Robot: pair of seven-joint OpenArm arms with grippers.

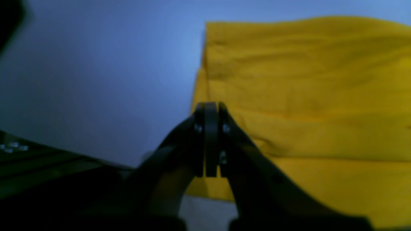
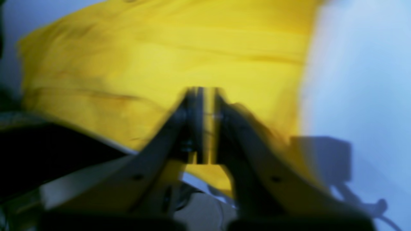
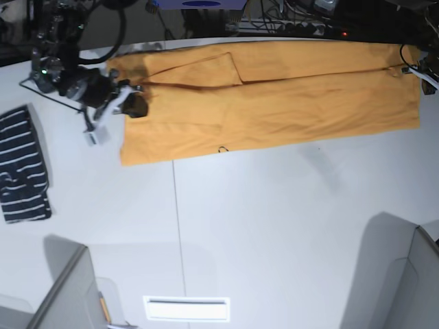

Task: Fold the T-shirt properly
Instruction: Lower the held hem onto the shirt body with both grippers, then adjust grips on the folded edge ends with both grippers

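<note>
The shirt (image 3: 274, 96) lies as a long band across the far tabletop (image 3: 274, 226). Both grippers, left (image 1: 211, 110) and right (image 2: 203, 96), have fingers pressed together, holding the shirt. If they pull now, the cloth may slip and wrinkle.

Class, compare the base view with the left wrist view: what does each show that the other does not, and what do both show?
Only the base view shows the whole folded T-shirt laid as a long band, the striped garment lying apart from it, and the right gripper at one end. Only the left wrist view gives a close look at the left gripper closed at the shirt's edge. Both show orange-yellow cloth on a pale surface.
</note>
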